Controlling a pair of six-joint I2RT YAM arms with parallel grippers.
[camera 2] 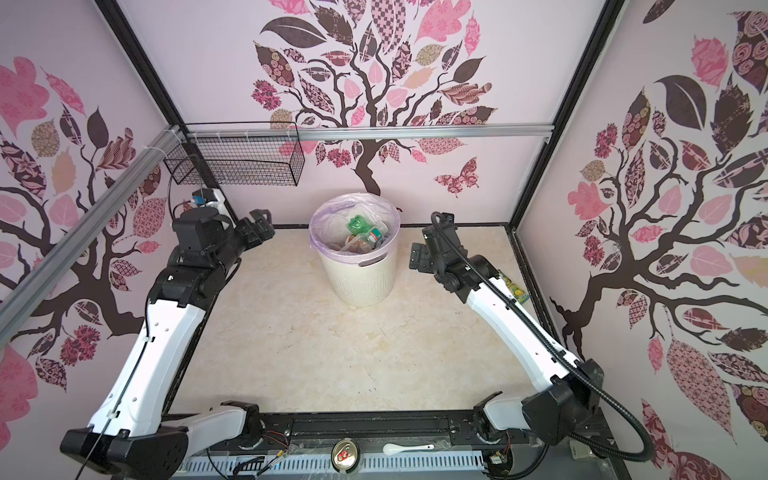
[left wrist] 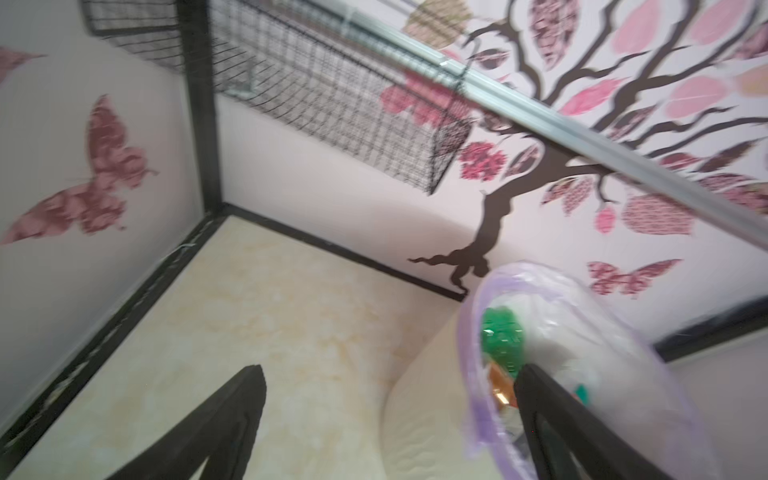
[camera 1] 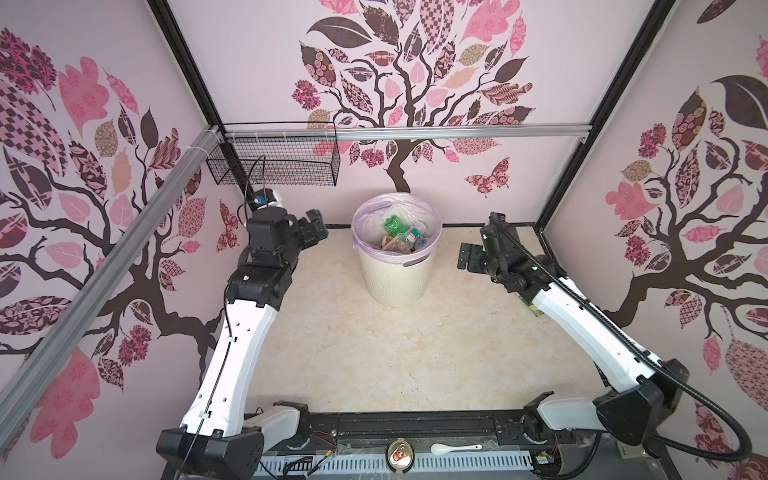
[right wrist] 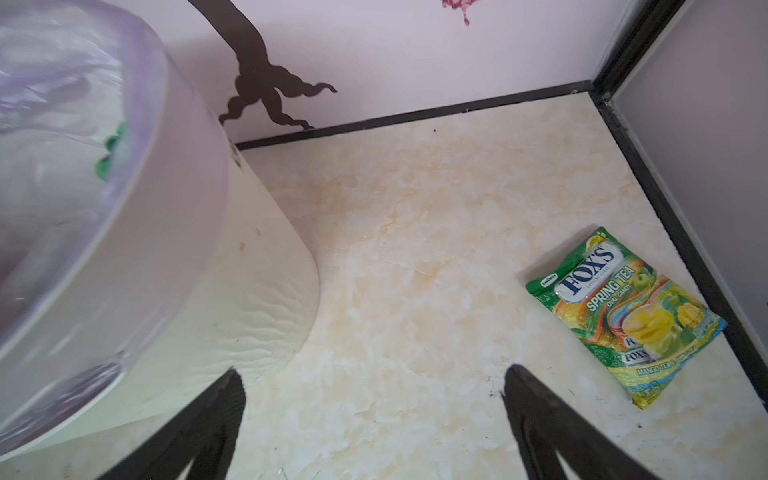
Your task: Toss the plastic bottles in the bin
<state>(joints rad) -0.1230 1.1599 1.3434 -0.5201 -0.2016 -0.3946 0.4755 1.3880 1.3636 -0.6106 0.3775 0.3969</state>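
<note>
Since no bottle shows on the pale marbled tabletop (camera 1: 374, 353) in both top views, you look to be at the close of the job rather than mid-carry. The plastic bottles (camera 1: 405, 241), a green one above clear and brown ones, lie piled inside the round cream-white ribbed plastic bin (camera 1: 395, 278) with its lilac bag, which stands upright at the far middle of the table. Your left gripper (camera 1: 314, 228) hangs just left of the bin's rim, its fingers spread wide and empty. Your right gripper (right wrist: 374, 374) hangs just right of the bin over bare table, its fingers (right wrist: 536, 415) equally wide with nothing between them. The flat green-yellow snack packet (right wrist: 623, 316) lies near the right edge, beside the right arm; it is no bottle, so leave it. Next, I judge, you should check the spots that the arms hide. Then draw both arms toward the near edge, keeping clear of the bin so neither tips it.
</note>
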